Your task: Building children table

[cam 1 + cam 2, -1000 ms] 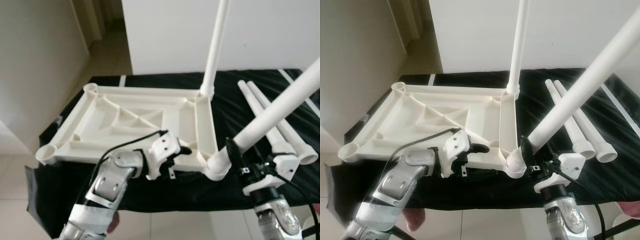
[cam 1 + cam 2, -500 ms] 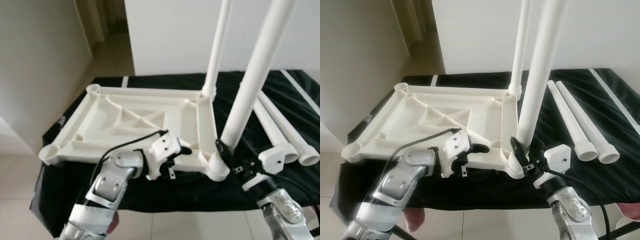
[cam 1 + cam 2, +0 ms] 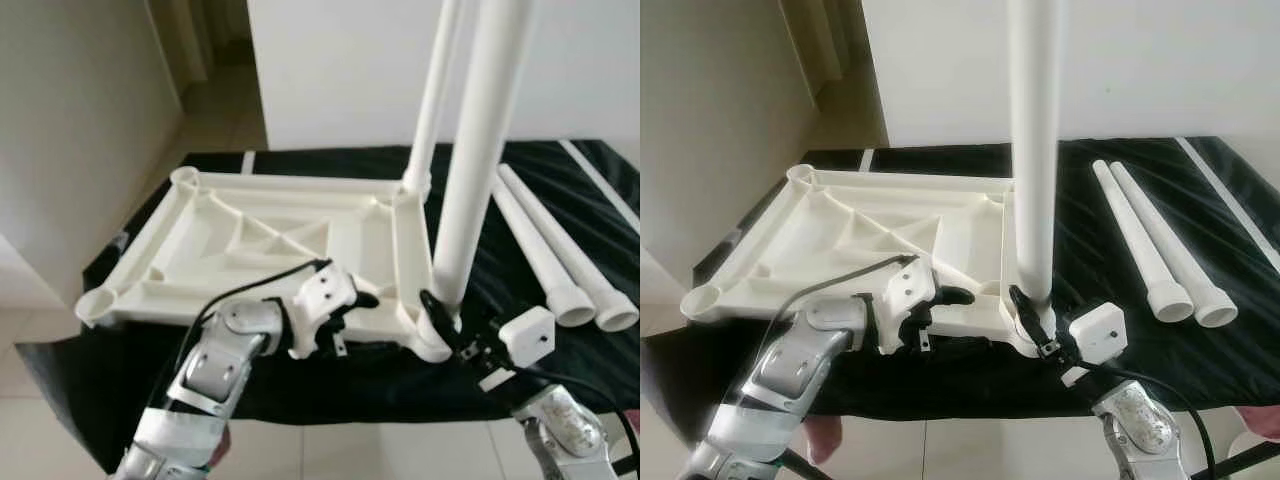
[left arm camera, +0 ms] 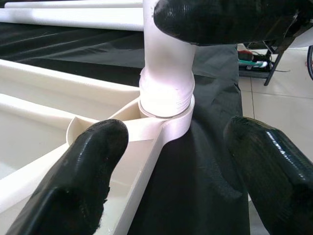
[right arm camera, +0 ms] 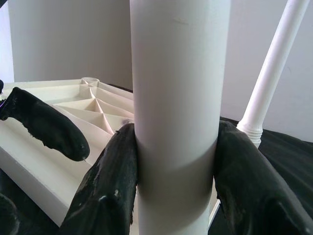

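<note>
A: Clearance check around the near right corner of the tabletop. What do I have?

B: Crowded. The near leg stands upright in that corner socket, my right gripper clamped round its base. The left gripper, fingers spread, sits against the near rim just left of it.

A: Far right corner?

B: The far leg stands there, blocking a straight pass along the right rim.

A: Free room?

B: The tabletop's ribbed underside is open from above on its left half. Bare black cloth lies between the right rim and two loose legs lying side by side on the right.
</note>
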Robot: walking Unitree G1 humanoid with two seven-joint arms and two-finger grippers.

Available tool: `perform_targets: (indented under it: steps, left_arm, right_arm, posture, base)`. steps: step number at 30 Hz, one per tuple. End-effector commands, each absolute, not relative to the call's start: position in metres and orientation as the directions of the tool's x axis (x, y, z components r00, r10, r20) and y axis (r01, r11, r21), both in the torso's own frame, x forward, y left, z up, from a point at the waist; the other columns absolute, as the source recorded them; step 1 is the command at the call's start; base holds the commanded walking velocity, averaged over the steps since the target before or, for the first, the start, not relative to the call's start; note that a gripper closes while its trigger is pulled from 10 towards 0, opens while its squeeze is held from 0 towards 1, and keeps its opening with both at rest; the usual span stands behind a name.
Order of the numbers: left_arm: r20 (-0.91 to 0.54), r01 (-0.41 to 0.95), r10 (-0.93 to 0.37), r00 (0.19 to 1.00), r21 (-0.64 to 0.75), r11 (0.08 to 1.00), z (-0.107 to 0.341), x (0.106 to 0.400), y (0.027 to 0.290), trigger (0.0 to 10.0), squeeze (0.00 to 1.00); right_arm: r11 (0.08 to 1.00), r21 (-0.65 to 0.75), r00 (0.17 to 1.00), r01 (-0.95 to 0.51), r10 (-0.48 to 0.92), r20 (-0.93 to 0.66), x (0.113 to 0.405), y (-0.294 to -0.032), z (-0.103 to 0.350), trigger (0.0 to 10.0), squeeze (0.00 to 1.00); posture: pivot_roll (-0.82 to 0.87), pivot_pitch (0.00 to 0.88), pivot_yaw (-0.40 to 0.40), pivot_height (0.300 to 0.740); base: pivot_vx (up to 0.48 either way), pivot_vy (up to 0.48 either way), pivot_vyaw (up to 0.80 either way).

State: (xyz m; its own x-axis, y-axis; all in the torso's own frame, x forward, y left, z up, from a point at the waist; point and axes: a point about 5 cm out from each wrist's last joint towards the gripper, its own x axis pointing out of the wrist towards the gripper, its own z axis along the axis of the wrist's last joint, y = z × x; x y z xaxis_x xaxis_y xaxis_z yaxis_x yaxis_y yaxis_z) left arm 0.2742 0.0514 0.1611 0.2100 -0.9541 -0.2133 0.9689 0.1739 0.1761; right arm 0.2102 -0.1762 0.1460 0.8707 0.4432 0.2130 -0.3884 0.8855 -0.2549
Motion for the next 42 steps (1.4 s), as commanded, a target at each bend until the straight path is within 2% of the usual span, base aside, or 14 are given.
perform_targets:
  steps: [1, 3, 5, 7, 13, 18, 19, 21, 30, 32, 42]
  left_arm:
    - [-0.203, 0.951, -0.937, 0.284, 0.181, 0.249, 0.162, 0.279, 0.054, 10.0, 0.0]
    - [-0.203, 0.952, -0.938, 0.283, 0.182, 0.248, 0.163, 0.28, 0.053, 10.0, 0.0]
    - [-0.203, 0.951, -0.937, 0.283, 0.184, 0.248, 0.163, 0.28, 0.053, 10.0, 0.0]
    - [-0.203, 0.951, -0.937, 0.284, 0.184, 0.249, 0.164, 0.281, 0.053, 10.0, 0.0]
    - [-0.2, 0.949, -0.935, 0.293, 0.181, 0.258, 0.164, 0.281, 0.054, 10.0, 0.0]
    - [-0.2, 0.95, -0.935, 0.292, 0.179, 0.258, 0.164, 0.281, 0.055, 10.0, 0.0]
    - [-0.2, 0.95, -0.936, 0.289, 0.18, 0.254, 0.164, 0.281, 0.054, 10.0, 0.0]
    - [-0.201, 0.95, -0.936, 0.288, 0.181, 0.253, 0.164, 0.281, 0.053, 10.0, 0.0]
    - [-0.199, 0.95, -0.936, 0.291, 0.181, 0.256, 0.165, 0.283, 0.053, 10.0, 0.0]
    - [-0.199, 0.952, -0.938, 0.284, 0.178, 0.251, 0.164, 0.282, 0.053, 10.0, 0.0]
    - [-0.196, 0.949, -0.936, 0.293, 0.183, 0.258, 0.166, 0.283, 0.055, 10.0, 0.0]
  right_arm:
    - [0.894, -0.202, 0.904, -0.4, 0.421, 0.071, 0.209, -0.18, 0.118, 10.0, 0.0]
    - [0.903, -0.179, 0.91, -0.391, 0.409, 0.074, 0.21, -0.182, 0.118, 10.0, 0.0]
    - [0.941, -0.032, 0.936, -0.338, 0.34, 0.09, 0.212, -0.189, 0.117, 10.0, 0.0]
    - [0.949, 0.04, 0.946, -0.313, 0.307, 0.101, 0.212, -0.191, 0.116, 10.0, 0.0]
    - [0.954, 0.101, 0.955, -0.282, 0.27, 0.122, 0.206, -0.191, 0.114, 10.0, 0.0]
    - [0.954, 0.09, 0.955, -0.285, 0.275, 0.108, 0.205, -0.188, 0.11, 10.0, 0.0]
    - [0.948, 0.02, 0.943, -0.316, 0.312, 0.117, 0.207, -0.184, 0.113, 10.0, 0.0]
    - [0.946, 0.002, 0.939, -0.324, 0.322, 0.118, 0.208, -0.184, 0.114, 10.0, 0.0]
    - [0.951, 0.005, 0.949, -0.309, 0.308, 0.074, 0.213, -0.193, 0.112, 10.0, 0.0]
    - [0.935, -0.054, 0.933, -0.352, 0.355, 0.068, 0.218, -0.193, 0.116, 10.0, 0.0]
    - [0.867, -0.13, 0.873, -0.481, 0.488, 0.019, 0.226, -0.187, 0.116, 10.0, 0.0]
  posture:
    - [0.0, 0.0, 0.052, 0.74]
    - [0.0, 0.0, 0.056, 0.74]
    - [0.0, 0.0, 0.056, 0.74]
    - [0.0, 0.0, 0.054, 0.74]
    - [0.0, 0.0, 0.052, 0.74]
    - [0.0, 0.0, 0.055, 0.74]
    - [0.0, 0.0, 0.058, 0.74]
    - [0.0, 0.0, 0.058, 0.74]
    - [0.0, 0.0, 0.057, 0.74]
    - [-0.01, 0.0, 0.06, 0.74]
    - [0.01, 0.0, 0.053, 0.74]
  base:
    - [0.0, 0.0, 0.0]
    - [0.0, 0.0, 0.0]
    - [0.0, 0.0, 0.0]
    - [0.0, 0.0, 0.0]
    - [0.0, 0.0, 0.0]
    - [0.0, 0.0, 0.0]
    - [0.0, 0.0, 0.0]
    - [0.0, 0.0, 0.0]
    - [0.0, 0.0, 0.0]
    - [0.0, 0.0, 0.0]
    - [0.0, 0.0, 0.0]
